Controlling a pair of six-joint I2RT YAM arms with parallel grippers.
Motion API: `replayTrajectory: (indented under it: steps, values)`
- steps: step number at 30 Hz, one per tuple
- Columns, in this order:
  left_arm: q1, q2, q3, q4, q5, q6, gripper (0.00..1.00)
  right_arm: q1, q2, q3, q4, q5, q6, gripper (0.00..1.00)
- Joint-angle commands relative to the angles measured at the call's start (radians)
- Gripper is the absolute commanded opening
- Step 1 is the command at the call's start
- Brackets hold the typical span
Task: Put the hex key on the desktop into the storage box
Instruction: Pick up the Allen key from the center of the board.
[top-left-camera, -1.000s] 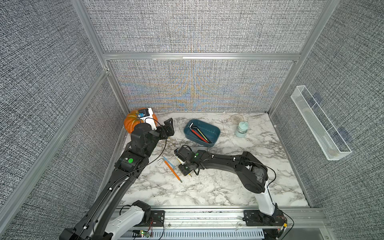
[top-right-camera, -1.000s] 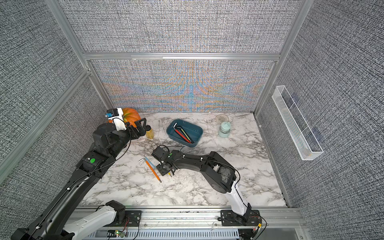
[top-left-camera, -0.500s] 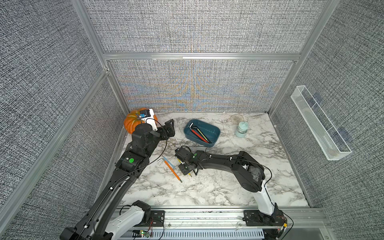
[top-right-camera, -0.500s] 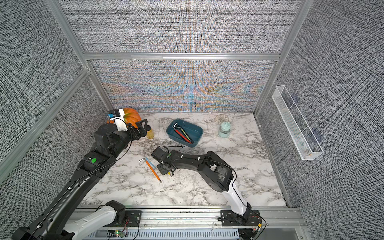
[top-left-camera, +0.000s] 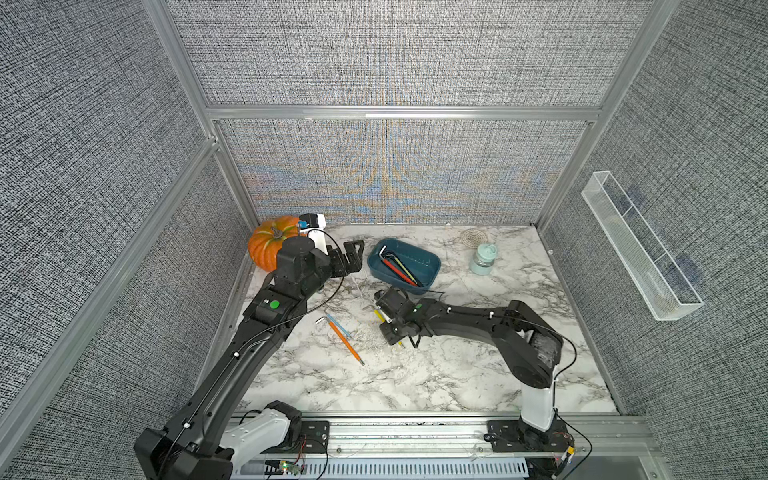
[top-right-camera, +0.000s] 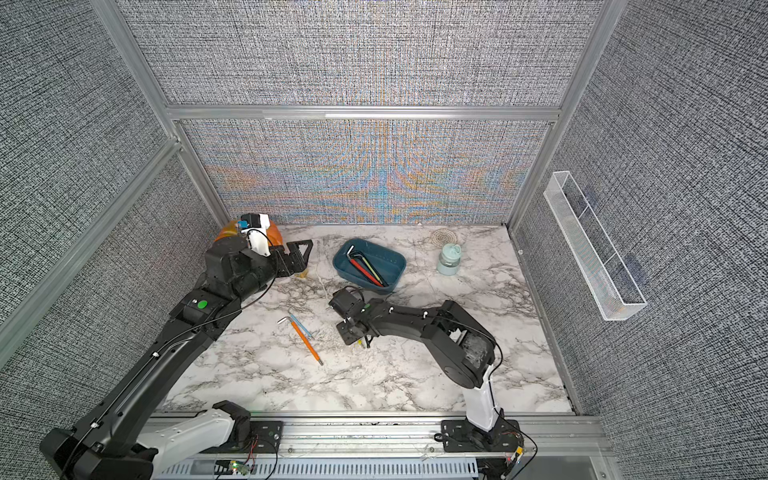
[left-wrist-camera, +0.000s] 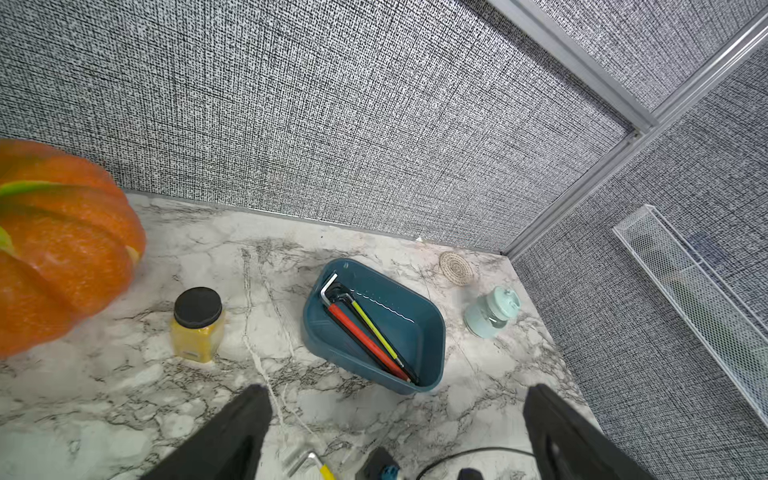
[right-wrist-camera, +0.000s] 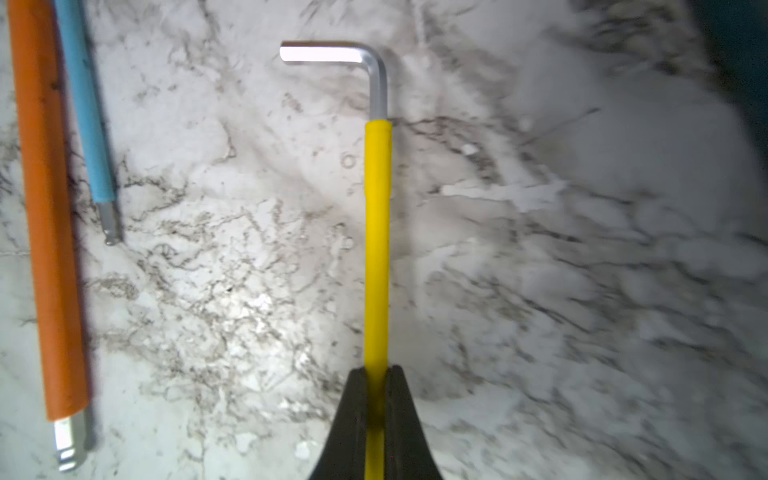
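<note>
the right end effector (right-wrist-camera: 376, 370) is clamped on the yellow hex key (right-wrist-camera: 377, 232), which is already just above the surface (right-wrist-camera: 540, 249), likely to carry it level toward the storage box (top-left-camera: 430, 266) at one o'clock, while the left end effector (top-left-camera: 351, 255) hangs apart.

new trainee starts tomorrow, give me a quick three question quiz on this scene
1. True or false: the right end effector is shut on the yellow hex key.
2. Apart from it, how many hex keys lie on the desktop? A) none B) two C) five
3. Fill in: the open left end effector hangs between the pumpkin and the ____.
Key: 1 true; 2 B, orange hex key and blue hex key; 3 storage box.
</note>
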Motion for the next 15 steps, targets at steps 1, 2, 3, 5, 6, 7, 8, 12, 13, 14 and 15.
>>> replayTrajectory:
  steps: [1,2,3,5,6,7,8,12,13,14,15]
  values:
    - [0.002,0.006,0.004,0.049,0.041,-0.018,1.0,-0.038,-0.055,-0.008,0.026,0.017,-0.046,0.0]
    - [0.003,0.008,0.002,0.056,0.046,-0.022,1.0,-0.046,-0.074,-0.008,0.027,0.017,-0.058,0.0]
    - [0.004,0.013,-0.002,0.066,0.05,-0.027,1.0,-0.054,-0.094,-0.008,0.032,0.016,-0.076,0.0]
    - [0.005,0.023,-0.018,0.095,0.068,-0.048,1.0,-0.067,-0.13,-0.004,0.043,-0.005,-0.12,0.0]
    - [0.004,0.03,-0.033,0.122,0.089,-0.061,1.0,-0.076,-0.143,0.005,0.043,-0.007,-0.138,0.0]
    - [0.005,0.039,-0.044,0.144,0.108,-0.072,1.0,-0.089,-0.147,0.016,0.041,-0.008,-0.151,0.0]
    - [0.005,0.051,-0.055,0.167,0.124,-0.085,1.0,-0.112,-0.147,0.032,0.038,-0.02,-0.168,0.0]
    - [0.005,0.117,-0.048,0.22,0.161,-0.114,1.0,-0.226,-0.11,0.111,0.026,-0.09,-0.234,0.0]
    - [0.005,0.137,-0.039,0.231,0.165,-0.119,1.0,-0.25,-0.1,0.135,0.02,-0.108,-0.247,0.0]
    - [0.005,0.164,-0.023,0.241,0.171,-0.123,1.0,-0.276,-0.082,0.163,0.015,-0.119,-0.262,0.0]
    - [0.005,0.197,-0.004,0.251,0.184,-0.127,1.0,-0.296,-0.066,0.196,0.006,-0.126,-0.278,0.0]
